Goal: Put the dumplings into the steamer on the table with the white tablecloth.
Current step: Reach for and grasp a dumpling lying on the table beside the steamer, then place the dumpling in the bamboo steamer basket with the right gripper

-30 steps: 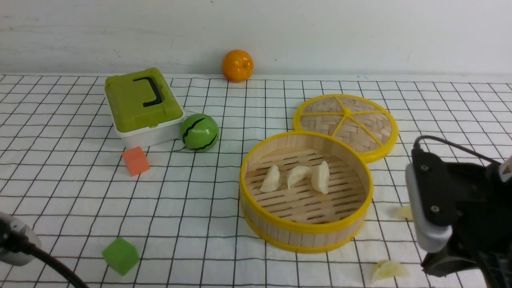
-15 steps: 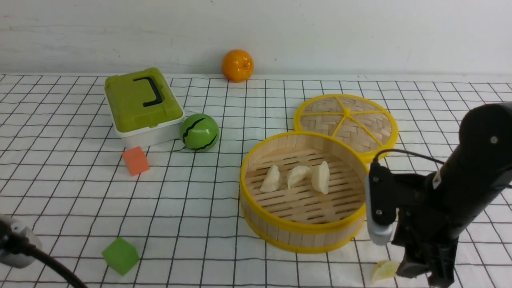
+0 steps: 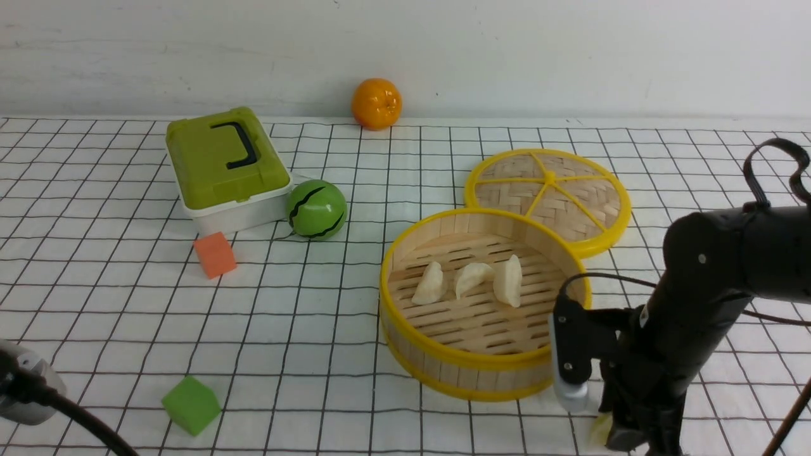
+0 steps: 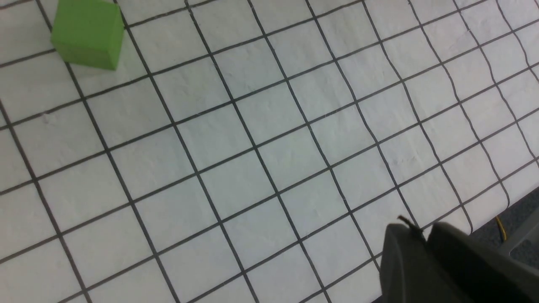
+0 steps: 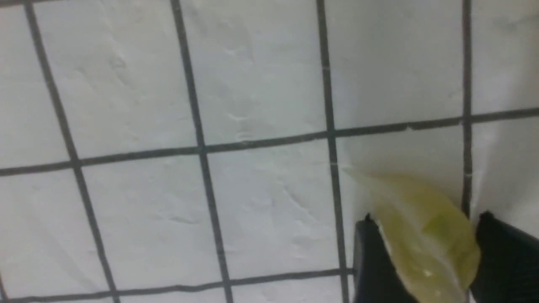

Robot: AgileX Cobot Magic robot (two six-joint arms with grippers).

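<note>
Yellow-green, 1 crescent toy dumpling [image 5: 417, 227] lies on the white grid-printed tablecloth [image 5: 252, 84] between the right gripper's [image 5: 425, 269] 2 black fingers [image 5: 370, 261], long axis running through their gap; pinched or merely straddled, I cannot tell. Just forward-left stands 1 yellow-rimmed bamboo steamer [image 3: 481, 362] holding 3 cream dumplings [image 3: 470, 278]. The left arm [image 3: 25, 386] sits well apart.

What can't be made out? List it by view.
- Right wrist view: pale yellow-green crescent dumpling between fingers of the right gripper; contact cut off by frame edge.
- Front view: right arm hides most of that dumpling.
- Left wrist view: left gripper cropped at corner; gap unclear.
</note>
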